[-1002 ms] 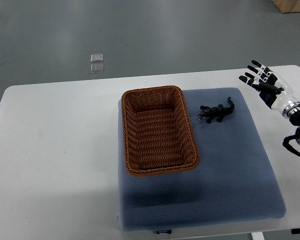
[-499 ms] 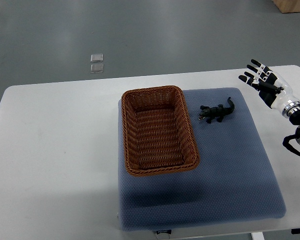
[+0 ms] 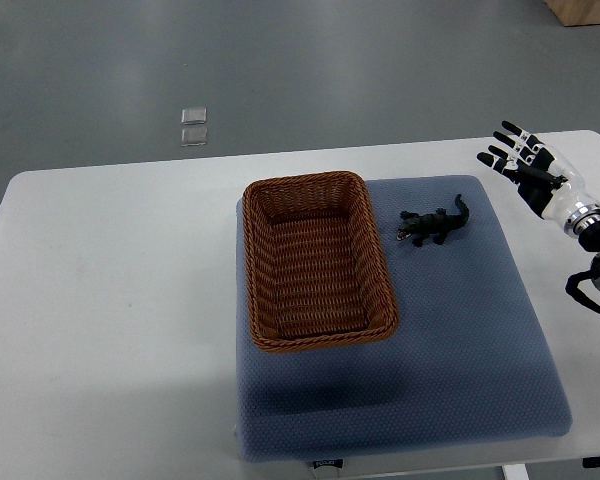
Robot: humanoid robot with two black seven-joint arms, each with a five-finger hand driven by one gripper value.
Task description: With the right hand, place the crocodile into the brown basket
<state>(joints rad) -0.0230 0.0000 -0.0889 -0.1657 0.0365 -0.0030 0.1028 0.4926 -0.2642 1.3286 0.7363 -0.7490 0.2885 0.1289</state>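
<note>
The fingers [image 3: 510, 132] of the right hand [image 3: 528, 168] are spread wide and hold nothing. The hand hangs over the table's far right corner, and its arm comes in from the right edge. The left arm does not show.

The crocodile [image 3: 430, 226] lies flat on the blue mat [image 3: 460, 330], towards the table's far right. It sits between the open hand and the brown basket [image 3: 305, 183]. Its snout points at the basket's right wall, just beside it but apparently not touching, and its tail curls up toward the far edge. The basket is empty and stands on the mat's far left part, near the middle of the table [image 3: 110, 300]. The task looks barely begun, since the reach has yet to close on the toy.

Several things could go wrong from here. The toy is small, low and dark on a soft pad, so the fingers may dig into the padding or catch only the thin tail, and it could then twist or slip out. A sideways approach could shove it against the wicker or nudge the light basket along the mat. Letting go too early over the rim could leave it hanging on the edge or falling outside.

In view are one robot hand, one crocodile, one basket, one mat and one table. Two small clear squares [image 3: 193, 115] lie on the floor beyond the far edge.
</note>
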